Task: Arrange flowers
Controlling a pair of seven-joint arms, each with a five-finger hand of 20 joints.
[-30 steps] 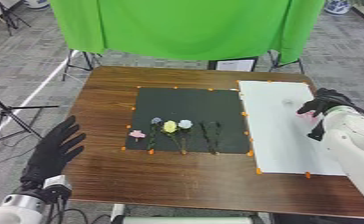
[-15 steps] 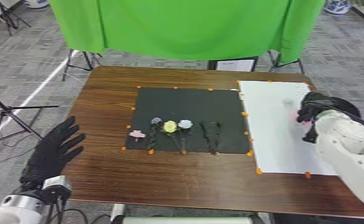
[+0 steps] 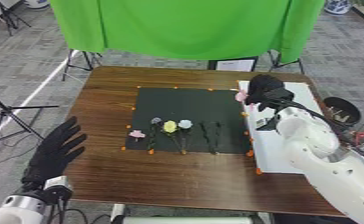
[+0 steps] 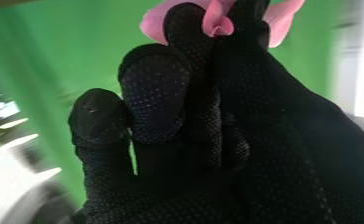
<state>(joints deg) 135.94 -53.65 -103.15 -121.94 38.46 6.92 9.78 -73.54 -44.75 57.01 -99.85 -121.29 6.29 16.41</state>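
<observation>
The brown wooden worktop (image 3: 161,185) carries a white rectangular sheet (image 3: 272,159) and, left beside it, a black square mat (image 3: 192,105). The left robot hand (image 3: 47,156) is open, its fingers apart. The right robot hand (image 3: 269,89), above the sheet's far part, is clamped on a pink-petalled flower (image 3: 241,95). On the mat lie a yellow flower (image 3: 170,127), a whitish one (image 3: 185,124), a bluish one (image 3: 156,121) and a small pink one (image 3: 138,134).

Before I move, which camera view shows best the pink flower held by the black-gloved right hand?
The right wrist view: there the pink flower is large and close, with its petals around the black-gloved right hand's fingertips, which partly cover it. The head view shows it small, as a pink patch beside that hand.
</observation>
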